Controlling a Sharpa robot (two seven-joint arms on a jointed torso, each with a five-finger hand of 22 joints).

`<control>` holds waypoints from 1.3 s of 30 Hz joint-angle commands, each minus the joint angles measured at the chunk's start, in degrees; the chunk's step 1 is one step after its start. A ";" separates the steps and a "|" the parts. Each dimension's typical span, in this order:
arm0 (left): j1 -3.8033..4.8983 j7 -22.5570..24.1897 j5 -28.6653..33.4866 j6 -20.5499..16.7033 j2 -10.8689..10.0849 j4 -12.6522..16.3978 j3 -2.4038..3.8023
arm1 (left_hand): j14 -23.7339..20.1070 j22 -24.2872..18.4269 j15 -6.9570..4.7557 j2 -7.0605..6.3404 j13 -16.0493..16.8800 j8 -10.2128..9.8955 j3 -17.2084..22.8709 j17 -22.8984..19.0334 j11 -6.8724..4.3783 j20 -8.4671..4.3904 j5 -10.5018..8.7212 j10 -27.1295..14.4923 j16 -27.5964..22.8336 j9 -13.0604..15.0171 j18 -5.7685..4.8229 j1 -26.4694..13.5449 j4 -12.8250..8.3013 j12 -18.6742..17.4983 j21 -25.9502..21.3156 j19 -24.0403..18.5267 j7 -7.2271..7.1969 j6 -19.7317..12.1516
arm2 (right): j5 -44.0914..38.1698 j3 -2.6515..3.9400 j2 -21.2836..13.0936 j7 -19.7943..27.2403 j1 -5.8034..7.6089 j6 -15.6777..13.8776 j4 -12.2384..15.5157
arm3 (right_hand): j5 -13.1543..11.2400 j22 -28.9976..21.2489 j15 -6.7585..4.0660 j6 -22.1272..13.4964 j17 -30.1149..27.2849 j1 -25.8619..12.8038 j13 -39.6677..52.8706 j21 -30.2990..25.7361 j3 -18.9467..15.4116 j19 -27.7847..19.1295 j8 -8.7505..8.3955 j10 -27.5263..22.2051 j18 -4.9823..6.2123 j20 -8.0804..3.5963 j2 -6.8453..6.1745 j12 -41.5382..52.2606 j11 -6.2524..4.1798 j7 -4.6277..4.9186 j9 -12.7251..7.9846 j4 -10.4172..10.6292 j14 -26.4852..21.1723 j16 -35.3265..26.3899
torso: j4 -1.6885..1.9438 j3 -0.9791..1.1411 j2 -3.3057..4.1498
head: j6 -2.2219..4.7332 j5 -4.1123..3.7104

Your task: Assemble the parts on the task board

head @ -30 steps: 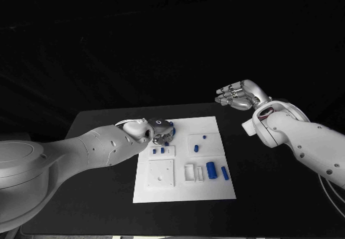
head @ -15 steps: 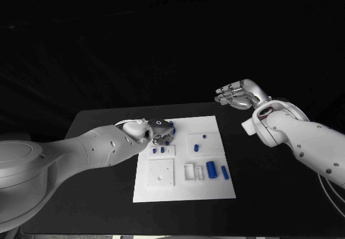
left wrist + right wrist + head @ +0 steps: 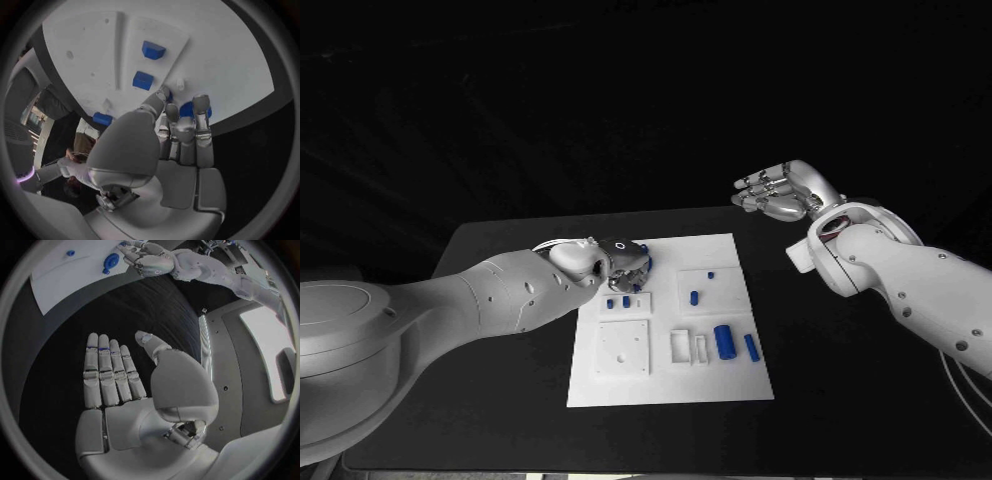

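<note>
The task board (image 3: pixel 668 380) lay flat in the middle of the black counter (image 3: pixel 502 400), its long axis running from the robot's near side to the far side. The left robot hand (image 3: pixel 626 262) hung over the board's far left corner, fingers curled down onto a round blue part (image 3: pixel 187 109); whether it actually gripped the part could not be told. Near that hand lay two small blue blocks (image 3: pixel 143 80). A long blue cylinder (image 3: pixel 724 341) lay toward the board's near right, lengthwise with the board. The right robot hand (image 3: pixel 780 194) hovered beyond the board's far right corner, fingers apart, holding nothing.
</note>
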 commanded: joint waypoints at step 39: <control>-0.43 2.71 10.49 -9.26 -2.81 2.34 0.24 | 6.51 0.98 -0.73 3.15 2.77 -0.10 3.48 9.88 -0.61 -0.54 7.19 5.06 -2.70 -0.04 0.51 -0.71 -2.31 -4.37 1.97 2.49 -0.17 3.49 | -0.32 0.02 -0.10 0.97 -0.25 0.31 0.05 | 0.39 -0.08 0.18 0.29 -0.02 -0.35 -0.06 -0.32 -0.67 0.22 0.06 0.21 -0.13 0.20 -0.11 -0.31 -0.09 -0.09 -0.03 0.37 0.31 -0.27 | 0.10 -0.14 0.05 | 0.34 0.13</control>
